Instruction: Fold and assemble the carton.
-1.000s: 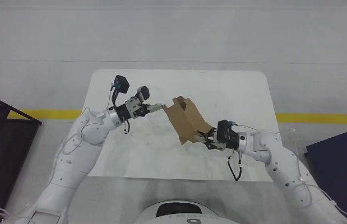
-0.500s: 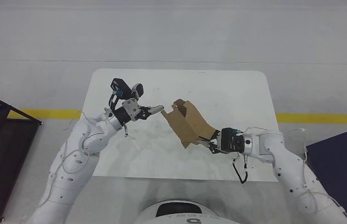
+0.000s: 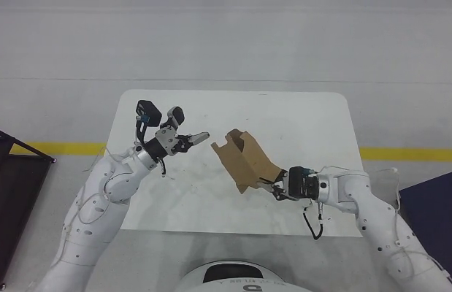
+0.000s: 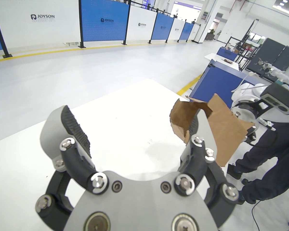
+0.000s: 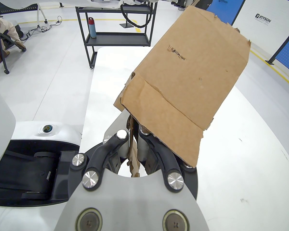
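Here the right tool (image 5: pixel 133 133) clamps the carton (image 5: pixel 187 73) over the table (image 3: pixel 313 117), left tool (image 4: pixel 132 110) spread apart nearby.

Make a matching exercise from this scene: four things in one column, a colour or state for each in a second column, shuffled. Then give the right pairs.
Things:
1. left gripper
2. right gripper
3. carton
4. table

States:
A. brown, partly folded
B. white, flat top
C. open, nothing between its fingers
D. shut on a cardboard edge

Pairs: 1-C, 2-D, 3-A, 4-B
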{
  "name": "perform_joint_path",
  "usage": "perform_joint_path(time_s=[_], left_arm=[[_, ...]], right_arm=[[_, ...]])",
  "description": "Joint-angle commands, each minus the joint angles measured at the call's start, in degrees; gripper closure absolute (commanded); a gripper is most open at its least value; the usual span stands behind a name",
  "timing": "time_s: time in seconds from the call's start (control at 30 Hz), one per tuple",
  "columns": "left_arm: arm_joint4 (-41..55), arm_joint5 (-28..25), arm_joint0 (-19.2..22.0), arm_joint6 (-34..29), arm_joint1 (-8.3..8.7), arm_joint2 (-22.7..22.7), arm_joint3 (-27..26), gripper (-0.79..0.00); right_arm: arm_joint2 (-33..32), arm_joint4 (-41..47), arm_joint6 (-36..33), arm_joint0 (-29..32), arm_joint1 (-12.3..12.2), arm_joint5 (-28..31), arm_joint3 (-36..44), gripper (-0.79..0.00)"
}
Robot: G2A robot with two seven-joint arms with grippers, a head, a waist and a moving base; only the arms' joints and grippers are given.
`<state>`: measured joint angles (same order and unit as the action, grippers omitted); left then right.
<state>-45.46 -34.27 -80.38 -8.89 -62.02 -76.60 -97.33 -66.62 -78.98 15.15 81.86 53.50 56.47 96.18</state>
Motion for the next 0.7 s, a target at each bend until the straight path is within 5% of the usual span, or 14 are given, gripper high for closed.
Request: perform_joint_path(time_s=[0.0,0.13,0.43,0.67], left_arm=[[0.0,0.0,0.0,0.0,0.0,0.0,0.0,-0.785],[0.0,0.0,0.0,0.0,0.0,0.0,0.0,-0.785],[0.0,0.0,0.0,0.0,0.0,0.0,0.0,-0.785],[0.0,0.0,0.0,0.0,0.0,0.0,0.0,-0.785]], right_arm=[[-0.3,-2.6,0.3,-0.3,-0.1,-1.6,1.1,0.0],[-1.0,-10.4,5.4,-2.0,-0.4,-2.5,2.1,0.0],[3.0,-39.7,40.0,-7.8,-2.5,-8.4,-5.2,0.0],[8.1,-39.8,47.8,-12.4,-3.7,-15.2,-11.6,0.0]])
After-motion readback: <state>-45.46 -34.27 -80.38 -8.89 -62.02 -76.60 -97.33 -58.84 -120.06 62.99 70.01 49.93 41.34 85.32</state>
